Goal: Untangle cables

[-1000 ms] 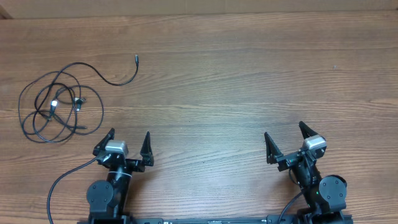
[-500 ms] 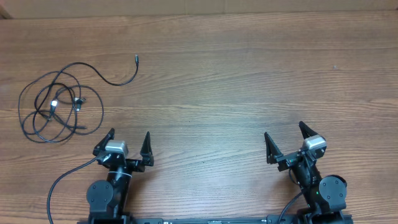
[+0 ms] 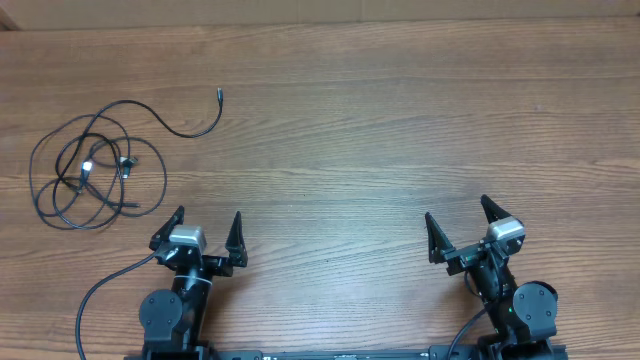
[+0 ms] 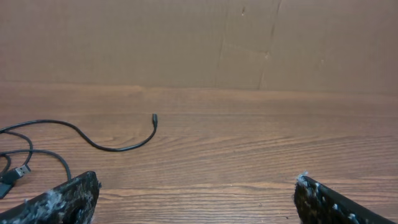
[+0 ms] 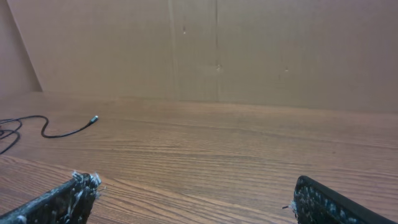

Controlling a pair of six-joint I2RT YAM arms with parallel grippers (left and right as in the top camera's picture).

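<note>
A wooden table [image 3: 380, 130] is seen from above, and a brown cardboard wall [image 4: 186, 37] is shown behind it in the wrist views. The cables [image 3: 87, 168] are found on the table's left side as a loose tangle of thin black loops, with one free plug end [image 3: 219, 95] trailed out to the right of the coil. The left pincer [image 3: 208, 213] is held wide open and empty, near the tangle but not touching it. The right pincer [image 3: 456, 207] is likewise spread wide with nothing gripped, well apart from the cables.
</note>
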